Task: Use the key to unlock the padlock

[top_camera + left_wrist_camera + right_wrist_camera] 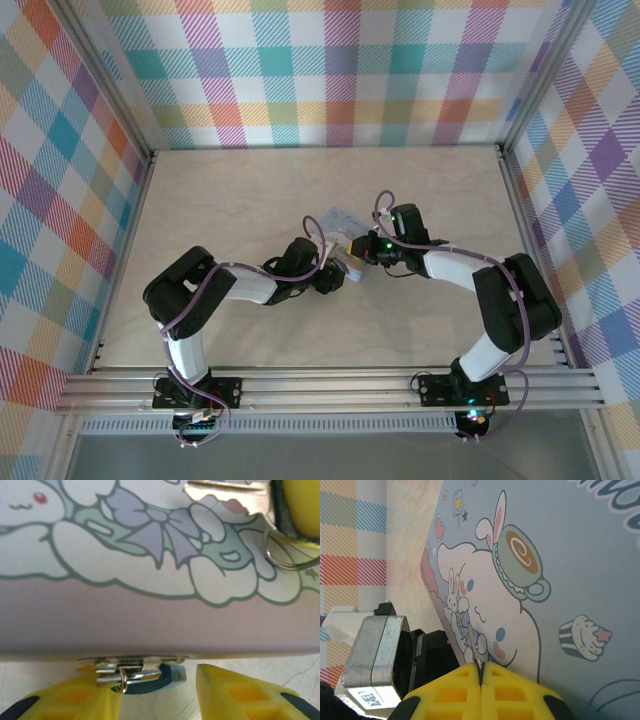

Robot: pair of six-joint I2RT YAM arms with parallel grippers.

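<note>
Padlock: tiny dark blue padlock with a silvery shackle; we find it hanging on the metal hasp at the edge of the pale blue rectangular cartoon-print tin.
Left fingers: the yellow left fingers stand apart, released, with the padlock between them, close against one and clear of the other.
Key: the small silvery metal key lies over the tin's printed lid, its wire ring hanging below.
Right fingers: the yellow right fingers are clenched on the key.
Counter: we see the tin in the middle of the pale counter, where both arms meet.
</note>
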